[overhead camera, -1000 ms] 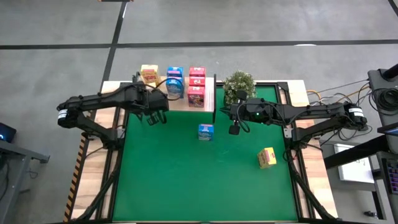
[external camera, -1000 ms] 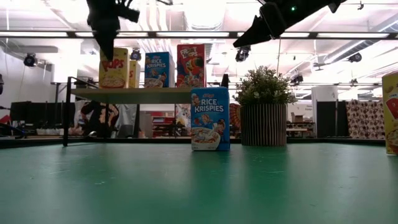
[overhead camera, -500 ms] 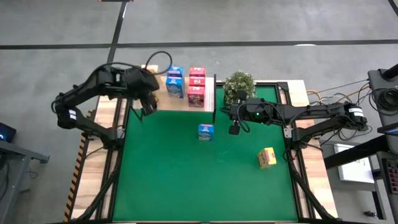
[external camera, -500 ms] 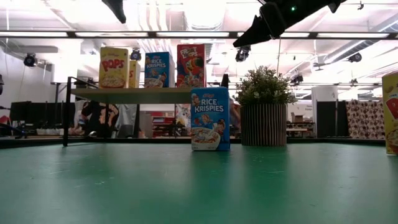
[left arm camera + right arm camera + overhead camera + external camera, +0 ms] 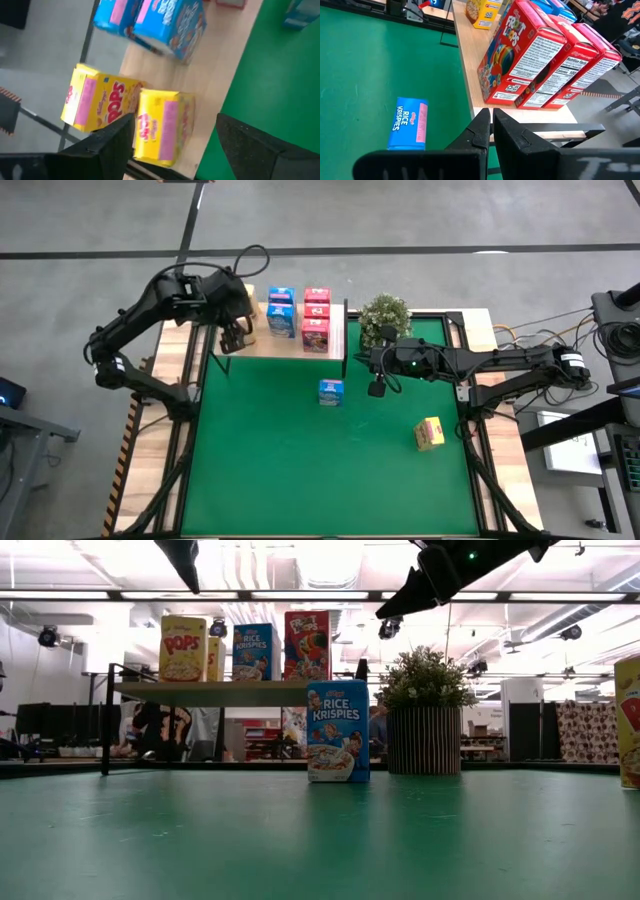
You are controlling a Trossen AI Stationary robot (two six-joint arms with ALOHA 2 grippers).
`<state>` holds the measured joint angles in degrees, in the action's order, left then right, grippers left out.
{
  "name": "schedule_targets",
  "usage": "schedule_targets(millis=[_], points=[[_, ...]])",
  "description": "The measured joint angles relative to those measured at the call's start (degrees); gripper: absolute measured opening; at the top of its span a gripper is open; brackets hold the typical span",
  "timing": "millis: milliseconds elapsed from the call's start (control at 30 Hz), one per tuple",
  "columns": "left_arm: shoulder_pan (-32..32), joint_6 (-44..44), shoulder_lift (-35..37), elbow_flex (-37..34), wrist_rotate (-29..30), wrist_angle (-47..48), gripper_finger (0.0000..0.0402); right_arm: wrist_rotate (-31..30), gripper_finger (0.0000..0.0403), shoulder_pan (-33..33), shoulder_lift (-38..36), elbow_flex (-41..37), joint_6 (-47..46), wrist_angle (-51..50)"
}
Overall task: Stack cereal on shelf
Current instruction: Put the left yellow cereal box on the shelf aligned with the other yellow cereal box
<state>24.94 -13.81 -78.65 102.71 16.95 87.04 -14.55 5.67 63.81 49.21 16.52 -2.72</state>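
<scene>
While a green mat (image 5: 330, 470) covers the wooden table (image 5: 484, 325), grey floor surrounds it, and the low view looks into a bright hall with ceiling lights and a person behind the shelf (image 5: 215, 693). The shelf stands at the left part of the mat's far edge, its long side running along that edge. On it stand two yellow boxes (image 5: 132, 122), two blue boxes (image 5: 281, 313) and three red boxes (image 5: 547, 52), upright in rows from front to back. A third blue box (image 5: 331, 392) stands upright on the mat near the plant (image 5: 384, 318); a third yellow box (image 5: 429, 433) sits further right. The left gripper (image 5: 172, 145) hangs above the yellow boxes, fingers apart. The right gripper (image 5: 491, 131) hovers by the plant, fingers together.
</scene>
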Motion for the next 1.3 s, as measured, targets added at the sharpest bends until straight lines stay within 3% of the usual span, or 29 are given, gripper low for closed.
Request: schedule_targets(millis=[333,1300], points=[[8.8,1.4,0.0,-4.7,-4.5,-1.8,0.0253,0.0,0.0012,0.0,0.0,0.0,2.6,2.9],[9.3,7.0,-0.3,-6.9,-4.5,-1.1,0.0253,0.0,0.0012,0.0,0.0,0.2,6.7,7.8]])
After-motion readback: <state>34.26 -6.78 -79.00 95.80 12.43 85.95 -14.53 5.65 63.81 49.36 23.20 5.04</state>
